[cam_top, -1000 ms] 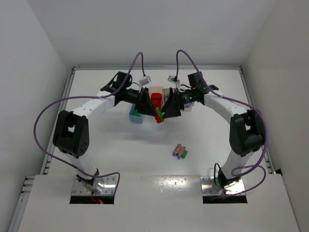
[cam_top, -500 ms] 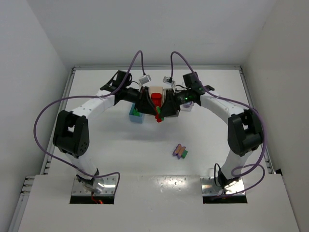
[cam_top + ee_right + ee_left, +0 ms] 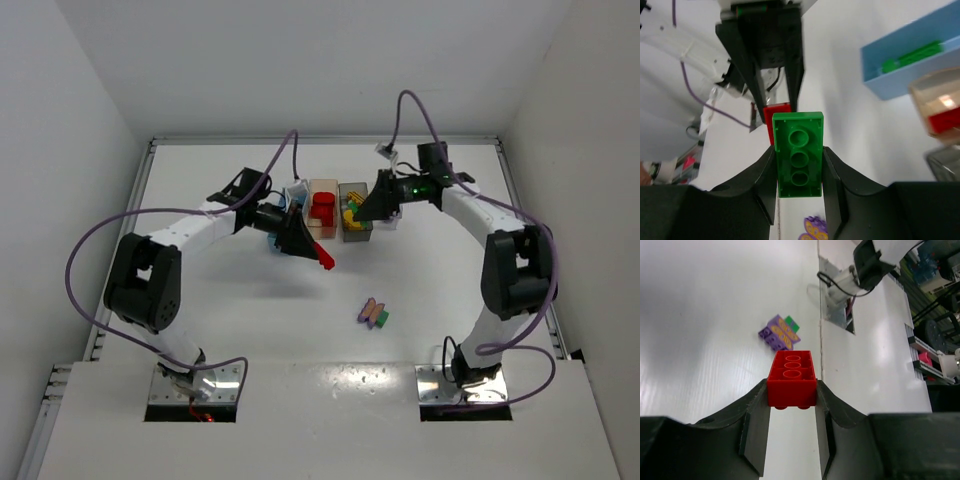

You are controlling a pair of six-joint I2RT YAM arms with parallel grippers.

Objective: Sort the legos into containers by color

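Two bricks held, bins close by

Left hand (image 3: 791, 387) grips a red brick (image 3: 791, 374), the pale orange bin (image 3: 322, 185) near, just beyond it. Right hand (image 3: 798, 150) clamps a green brick (image 3: 799, 135); its light blue bin (image 3: 890, 82) lies leftward, past the orange one.

Both arms reach forward — left gripper (image 3: 791, 387) clamps a red brick (image 3: 791, 371), right gripper (image 3: 799, 150) a green brick (image 3: 799, 132).

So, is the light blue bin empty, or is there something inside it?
Not empty. In the right wrist view, green legos lie inside the light blue bin. How many there are cannot be told.
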